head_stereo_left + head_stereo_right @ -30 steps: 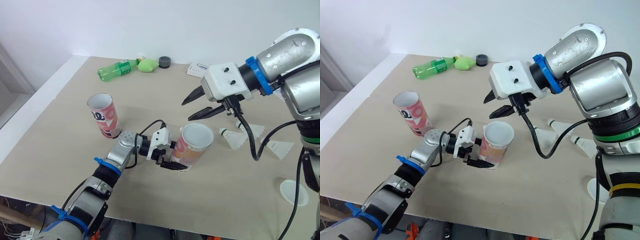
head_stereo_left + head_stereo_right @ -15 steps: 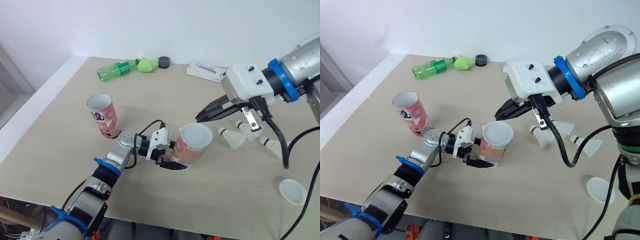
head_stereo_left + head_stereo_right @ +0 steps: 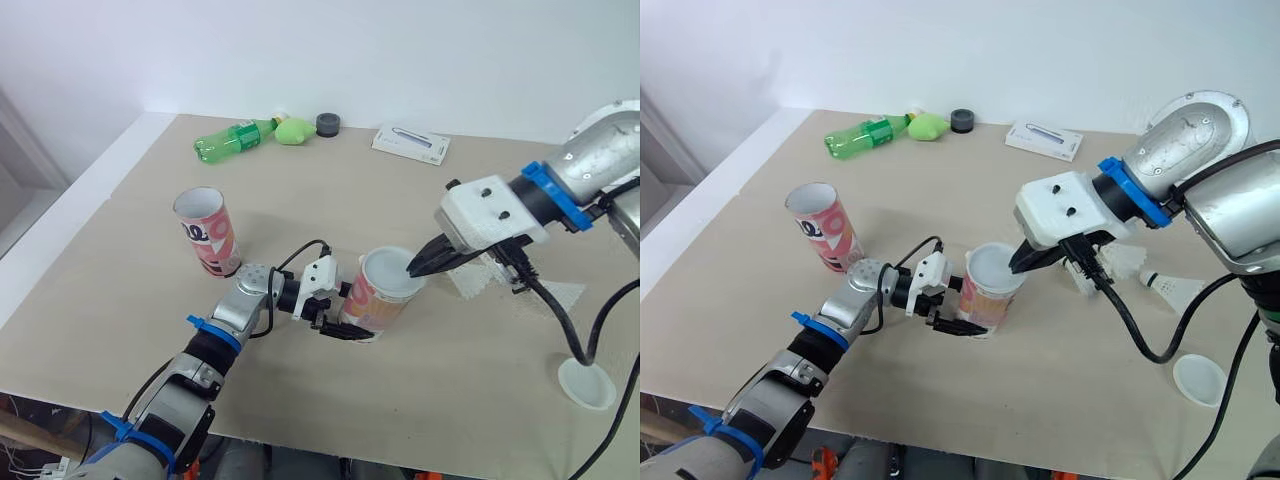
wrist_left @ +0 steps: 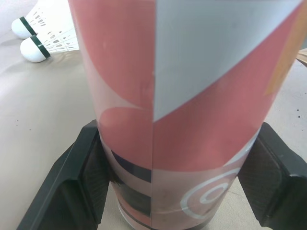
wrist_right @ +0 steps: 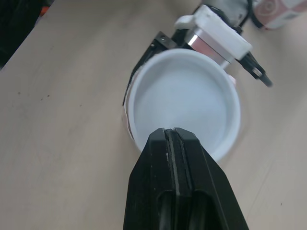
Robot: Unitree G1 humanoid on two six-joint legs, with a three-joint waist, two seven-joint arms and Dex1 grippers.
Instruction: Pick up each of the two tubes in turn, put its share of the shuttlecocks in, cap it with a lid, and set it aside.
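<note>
Pink-and-white cardboard tube [image 3: 380, 300] stands mid-desk [image 3: 320, 190], grasped near its base by the left gripper [image 3: 345, 310]. The right gripper [image 3: 414, 269], fingers clenched together, points at its open rim.

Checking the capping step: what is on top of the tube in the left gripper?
A white lid sits on the tube, with the right gripper's shut fingers at its rim. The lid covers the tube's inside, so its contents cannot be seen.
</note>
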